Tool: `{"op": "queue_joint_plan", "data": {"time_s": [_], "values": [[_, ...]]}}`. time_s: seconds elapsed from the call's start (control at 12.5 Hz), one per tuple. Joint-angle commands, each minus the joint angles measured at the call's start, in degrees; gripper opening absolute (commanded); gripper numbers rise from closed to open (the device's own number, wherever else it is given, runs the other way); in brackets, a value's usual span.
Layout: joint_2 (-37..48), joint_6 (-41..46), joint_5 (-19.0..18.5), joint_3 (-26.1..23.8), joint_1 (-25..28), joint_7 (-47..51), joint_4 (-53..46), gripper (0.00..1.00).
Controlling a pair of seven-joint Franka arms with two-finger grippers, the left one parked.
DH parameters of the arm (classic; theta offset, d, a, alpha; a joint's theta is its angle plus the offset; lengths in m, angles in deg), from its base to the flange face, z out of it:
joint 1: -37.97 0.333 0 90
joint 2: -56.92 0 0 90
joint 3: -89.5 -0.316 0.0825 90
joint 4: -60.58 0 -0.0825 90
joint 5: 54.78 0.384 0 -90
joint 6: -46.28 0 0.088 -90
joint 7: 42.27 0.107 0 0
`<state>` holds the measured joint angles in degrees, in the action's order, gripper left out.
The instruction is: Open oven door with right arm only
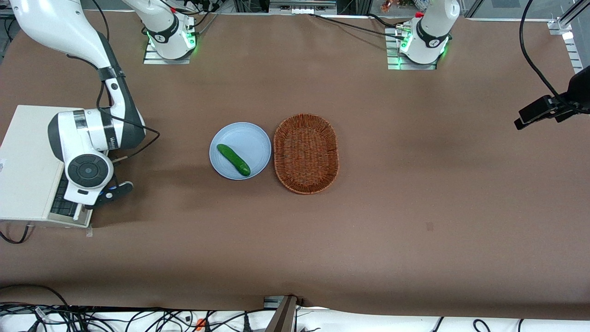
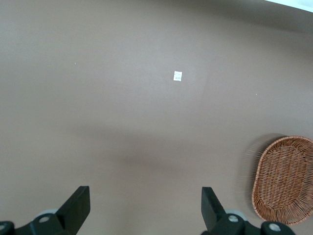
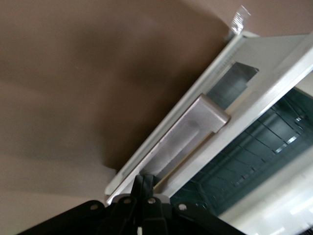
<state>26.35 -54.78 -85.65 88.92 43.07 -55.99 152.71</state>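
Now we see the small black two-finger gripper (image 3: 144, 183) of the large white jointed right arm (image 1: 87, 143) shut empty against the silver bar handle (image 3: 188, 137) of the silver metal-framed oven door (image 3: 254, 93).

Its fingers (image 3: 142, 182) are pinched together against the near end of that handle, and the door stands partly ajar, with the dark wire rack (image 3: 244, 156) of the cream-white boxy toaster oven (image 1: 25, 161) showing just beside the fingers. Well apart from the fingers, toward the middle of the brown table (image 1: 415, 184), we find a green cucumber (image 1: 233, 159) lying on a pale blue round plate (image 1: 253, 143), with an oval brown wicker basket (image 1: 306, 153) just beside the plate.
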Motion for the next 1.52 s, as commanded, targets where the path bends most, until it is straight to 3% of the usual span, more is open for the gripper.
{"op": "queue_joint_plan", "data": {"time_s": [0.0, 0.24, 0.72, 0.88, 1.44], "values": [[-6.8, -7.1, 0.1, 1.3, -2.4, 0.4, 0.1, 0.00], [-8.7, -10.1, 0.2, 1.3, -3.8, 0.4, 0.1, 0.00], [-10.6, -12.8, 4.7, 1.3, -4.4, 0.4, 0.0, 0.00], [-10.6, -12.8, 11.3, 1.3, -5.2, 0.4, 0.0, 0.00], [-10.6, -11.9, 25.9, 1.3, -4.9, 8.8, -0.1, 0.00]]}}
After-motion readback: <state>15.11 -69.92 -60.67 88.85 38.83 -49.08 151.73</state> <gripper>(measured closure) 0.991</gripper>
